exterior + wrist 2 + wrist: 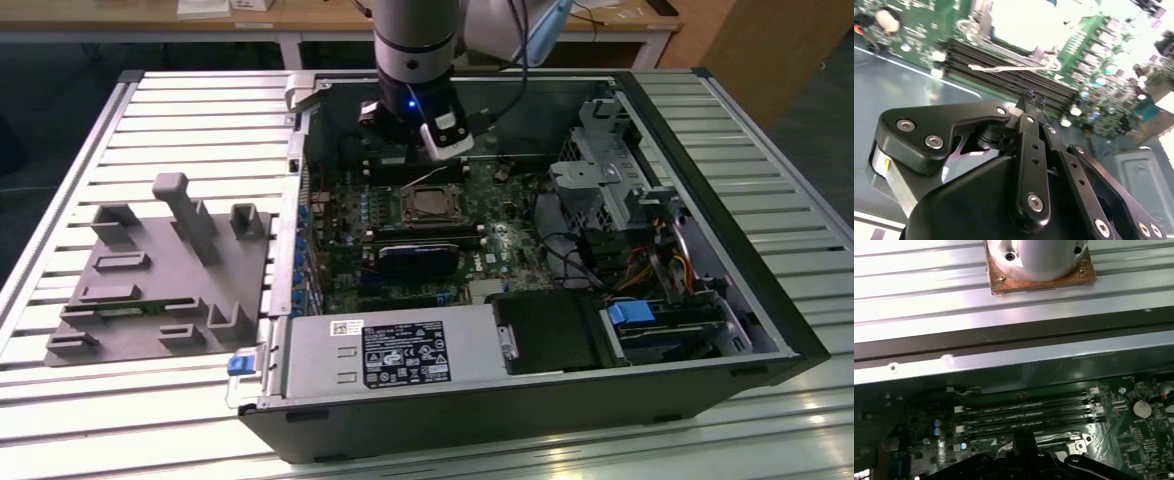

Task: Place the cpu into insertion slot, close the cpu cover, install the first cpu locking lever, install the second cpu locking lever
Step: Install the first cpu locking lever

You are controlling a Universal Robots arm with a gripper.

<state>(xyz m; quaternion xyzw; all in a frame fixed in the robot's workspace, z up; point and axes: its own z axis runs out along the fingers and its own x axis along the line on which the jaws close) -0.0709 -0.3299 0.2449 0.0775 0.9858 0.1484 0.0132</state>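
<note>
While the cpu (430, 205) sits in the insertion slot (404, 213), the gripper (1032, 100) hovers nearby, pressed together.

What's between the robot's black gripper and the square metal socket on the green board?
In the second wrist view, long black memory slots and a thin silver wire lever lie between the black gripper and the square insertion slot.

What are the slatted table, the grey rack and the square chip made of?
The table looks like aluminium: ribbed, bright sheen. The rack is probably matte grey plastic, no shine. The cpu has a metal-looking, dull silver-grey top.
</note>
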